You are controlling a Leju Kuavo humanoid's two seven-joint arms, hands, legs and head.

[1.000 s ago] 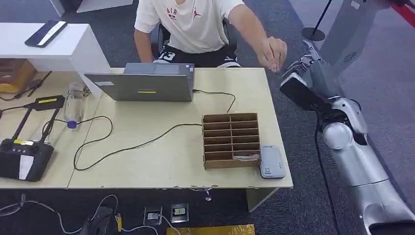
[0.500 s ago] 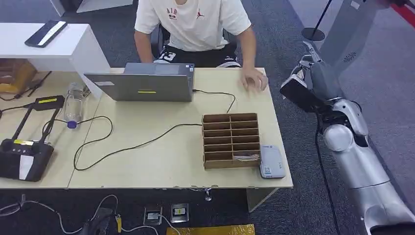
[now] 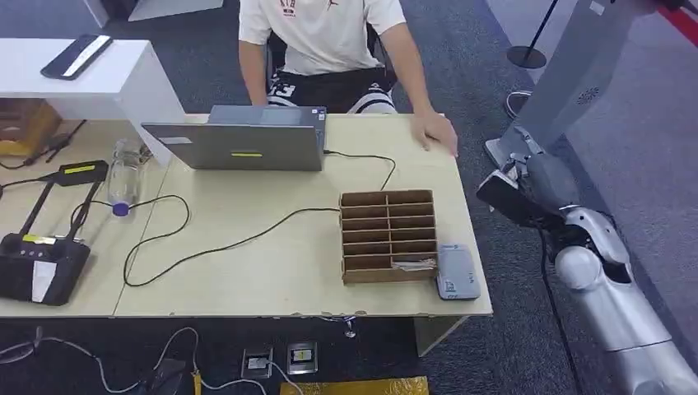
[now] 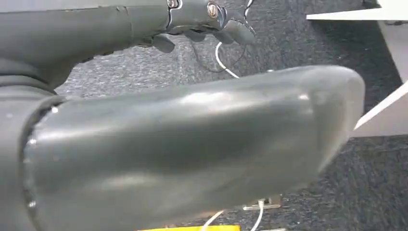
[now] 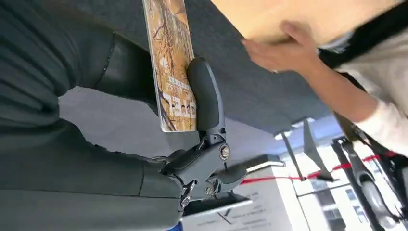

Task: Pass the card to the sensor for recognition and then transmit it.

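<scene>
1. The fingers (image 5: 204,94) of the robot's right hand (image 3: 527,183) pinch a patterned card (image 5: 172,62) against the thumb, the card showing its patterned face in the right wrist view
2. That hand hangs off the right end of the surface (image 3: 272,255), beyond its edge and above the carpet, apart from everything on it
3. The grey sensor (image 3: 457,271) lies near the front right corner of the surface, touching or just beside the cardboard sorter box (image 3: 388,236); the card is well apart from it, so the reading step looks not yet done
4. A person's hand (image 3: 436,132) rests flat on the far right corner, near the robot's hand but holding nothing; the handover judged to follow recognition also seems to remain
5. The left hand (image 4: 192,144) looms large and blurred in its own wrist view, over dark carpet; whether its fingers are spread or curled cannot be told
6. A laptop (image 3: 239,140) with its cable sits farther back
</scene>
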